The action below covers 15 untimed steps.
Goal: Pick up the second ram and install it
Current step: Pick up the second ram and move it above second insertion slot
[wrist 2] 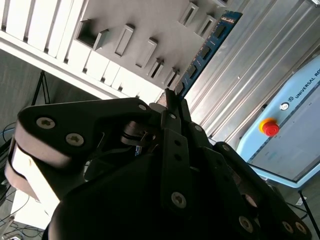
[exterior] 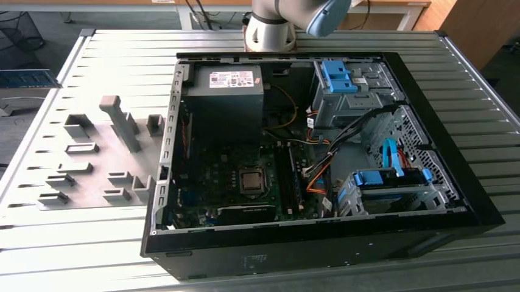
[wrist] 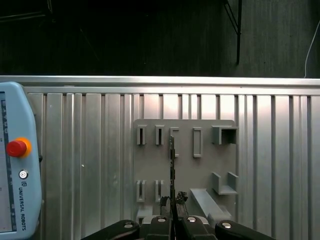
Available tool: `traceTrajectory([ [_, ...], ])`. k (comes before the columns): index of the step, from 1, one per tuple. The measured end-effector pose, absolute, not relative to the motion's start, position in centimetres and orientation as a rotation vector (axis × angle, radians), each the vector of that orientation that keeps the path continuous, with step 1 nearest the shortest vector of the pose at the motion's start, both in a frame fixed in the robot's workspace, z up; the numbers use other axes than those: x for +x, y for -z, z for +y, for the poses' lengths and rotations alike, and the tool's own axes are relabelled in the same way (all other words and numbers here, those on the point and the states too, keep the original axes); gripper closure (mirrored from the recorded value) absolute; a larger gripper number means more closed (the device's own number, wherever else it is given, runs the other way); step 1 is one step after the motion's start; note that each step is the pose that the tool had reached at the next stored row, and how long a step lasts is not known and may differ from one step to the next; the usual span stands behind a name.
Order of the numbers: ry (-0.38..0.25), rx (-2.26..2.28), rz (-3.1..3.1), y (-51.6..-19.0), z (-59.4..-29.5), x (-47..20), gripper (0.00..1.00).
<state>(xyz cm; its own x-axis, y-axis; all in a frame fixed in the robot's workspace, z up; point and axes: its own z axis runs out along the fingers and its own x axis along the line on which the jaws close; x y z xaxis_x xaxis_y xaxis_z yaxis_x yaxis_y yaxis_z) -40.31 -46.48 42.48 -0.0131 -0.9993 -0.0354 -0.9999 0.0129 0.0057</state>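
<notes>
Second wrist view looks along the black gripper (wrist 2: 170, 100): its two fingers are pressed together on one end of the ram stick (wrist 2: 206, 49). The blue-green board with its row of black chips runs straight out from the fingertips. Past the stick lies a grey plate (wrist 2: 107, 60) with a row of narrow slots, resting on a ribbed metal table (wrist 2: 250, 65). Beyond that sits a pale blue control tablet (wrist 2: 290, 135) with a red stop button (wrist 2: 270, 128).

In the first wrist view the same gripper (wrist: 173, 202) clamps the stick (wrist: 172, 160) (seen edge-on as a thin dark line). The stick crosses in front of the slotted plate (wrist: 205, 167), the table (wrist: 90, 150) spreads around the plate, and the tablet (wrist: 15, 200) lies off to one side of it.

Take the open computer case (exterior: 325, 246) as the dial in the exterior view. It lies on its side on the table (exterior: 122, 61) with its insides facing up.
- **Seven o'clock, nearest:** the green circuit board (exterior: 215, 179) with its square processor socket (exterior: 252, 180).
- **Four o'clock:** a drive cage with a bright blue clip (exterior: 382, 178).
- **Eleven o'clock:** the dark power supply box (exterior: 228, 100).
- **One o'clock:** a second blue clip (exterior: 340, 76).
- **Centre:** orange, yellow and black cables (exterior: 313, 167) run between these parts.
- **Nine o'clock, outside the case (the exterior view's left):** the grey plate (exterior: 106, 158).
- **Twelve o'clock, farthest:** the robot arm's pale base (exterior: 272, 27) stands just beyond the case's far wall.
</notes>
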Motion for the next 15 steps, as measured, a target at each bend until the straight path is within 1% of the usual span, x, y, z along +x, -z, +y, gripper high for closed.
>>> traceTrajectory([
  [15, -0.045, -2.192, 2.221, -43.46, -46.44, -40.31, 0.86],
])
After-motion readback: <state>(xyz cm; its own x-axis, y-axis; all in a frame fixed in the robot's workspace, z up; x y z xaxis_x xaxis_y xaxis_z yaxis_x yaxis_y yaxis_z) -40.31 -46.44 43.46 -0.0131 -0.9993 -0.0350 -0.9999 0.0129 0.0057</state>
